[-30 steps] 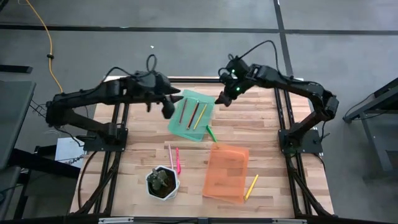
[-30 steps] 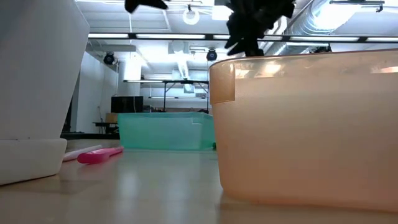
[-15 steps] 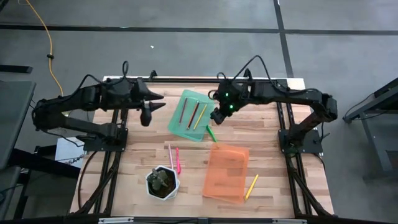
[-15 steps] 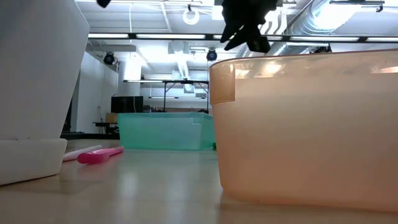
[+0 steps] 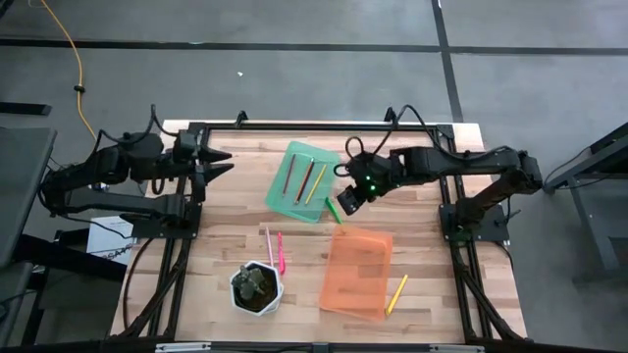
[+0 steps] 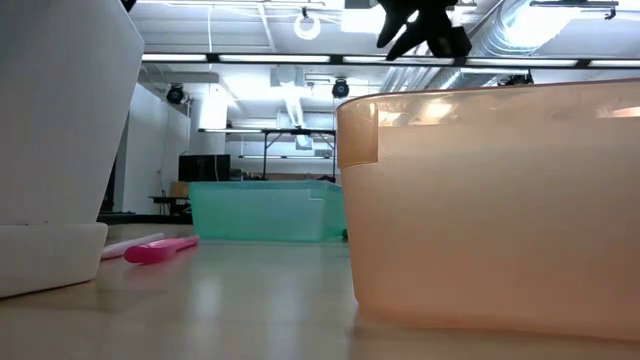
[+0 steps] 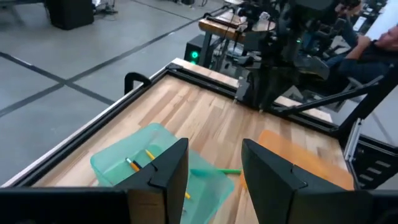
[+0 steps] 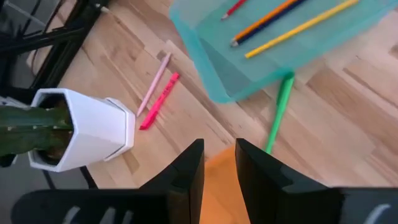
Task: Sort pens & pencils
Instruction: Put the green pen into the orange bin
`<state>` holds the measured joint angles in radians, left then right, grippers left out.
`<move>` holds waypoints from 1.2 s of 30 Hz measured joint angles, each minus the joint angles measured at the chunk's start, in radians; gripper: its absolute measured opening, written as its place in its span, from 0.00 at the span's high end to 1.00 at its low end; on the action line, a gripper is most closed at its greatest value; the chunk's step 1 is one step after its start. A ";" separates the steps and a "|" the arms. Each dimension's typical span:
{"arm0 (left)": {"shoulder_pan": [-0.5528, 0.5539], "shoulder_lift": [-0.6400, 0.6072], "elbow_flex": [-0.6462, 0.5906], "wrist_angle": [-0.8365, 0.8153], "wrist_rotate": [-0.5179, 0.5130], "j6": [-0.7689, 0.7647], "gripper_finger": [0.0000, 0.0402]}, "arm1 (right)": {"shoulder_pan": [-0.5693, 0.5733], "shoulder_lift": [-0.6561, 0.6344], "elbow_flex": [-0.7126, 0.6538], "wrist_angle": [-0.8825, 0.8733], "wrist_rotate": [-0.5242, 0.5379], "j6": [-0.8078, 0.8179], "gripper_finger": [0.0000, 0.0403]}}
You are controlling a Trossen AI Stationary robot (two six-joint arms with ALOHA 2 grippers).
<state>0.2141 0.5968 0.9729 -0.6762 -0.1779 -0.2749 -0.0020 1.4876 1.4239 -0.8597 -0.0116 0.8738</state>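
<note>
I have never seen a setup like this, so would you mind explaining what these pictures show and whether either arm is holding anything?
Two dark robot arms work at a wooden table. One picture looks straight down, one looks level across the tabletop, and two come from cameras on the arms' wrists. The left gripper waits open near the table's left edge. The right gripper hangs over the green pen, fingers apart. Neither holds anything. The green tray contains four sticks: a red pencil, an orange pencil, a dark blue pencil and a yellow pencil. The orange tray looks empty. A pink pen and a peach pencil lie beside the white plant pot; another yellow pencil lies beside the orange tray.
</note>
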 joint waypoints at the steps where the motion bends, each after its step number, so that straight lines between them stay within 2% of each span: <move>1: 0.000 -0.006 -0.010 0.000 -0.003 -0.003 0.66 | 0.006 0.006 0.000 -0.007 0.009 0.016 0.79; 5: 0.000 -0.014 -0.044 -0.002 -0.006 -0.022 0.66 | 0.007 0.075 0.001 -0.040 0.027 0.044 0.79; 10: 0.000 -0.005 -0.067 -0.004 -0.001 -0.044 0.66 | -0.037 0.198 0.001 -0.012 -0.060 0.009 0.79; 13: 0.000 0.003 -0.068 -0.008 0.001 -0.051 0.66 | -0.051 0.252 0.000 -0.010 -0.057 -0.017 0.79; 22: 0.000 0.003 -0.068 -0.016 0.005 -0.074 0.66 | -0.082 0.339 0.000 -0.004 -0.065 -0.076 0.79; 36: 0.000 0.015 -0.068 -0.038 0.003 -0.075 0.66 | -0.110 0.396 0.001 0.124 -0.074 -0.150 0.79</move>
<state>0.2142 0.6121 0.9051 -0.7144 -0.1753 -0.3498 -0.1121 1.8839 1.4246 -0.7353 -0.0857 0.7240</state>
